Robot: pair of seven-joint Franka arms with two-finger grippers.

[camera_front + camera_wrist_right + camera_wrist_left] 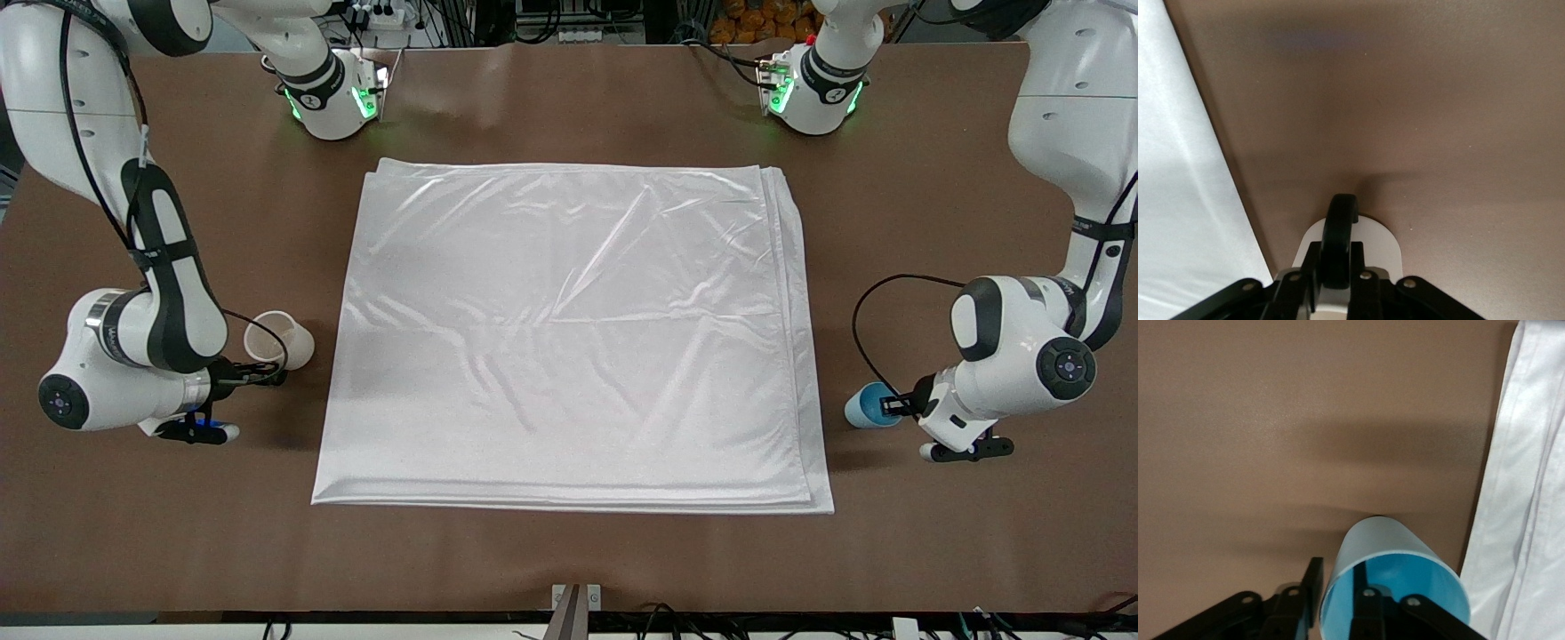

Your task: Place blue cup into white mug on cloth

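Note:
The white cloth lies flat in the middle of the table. My left gripper is closing on the wall of the blue cup, tipped on its side low over the bare table, beside the cloth's edge toward the left arm's end. In the left wrist view one finger is inside the blue cup and one outside. My right gripper is closing on the black handle of the white mug, tilted low over the table beside the cloth's edge toward the right arm's end. The mug's pale body shows past the fingers.
The brown table surrounds the cloth. The cloth's layered edge shows in the left wrist view and the right wrist view. Both arms' bases stand along the table's edge farthest from the front camera.

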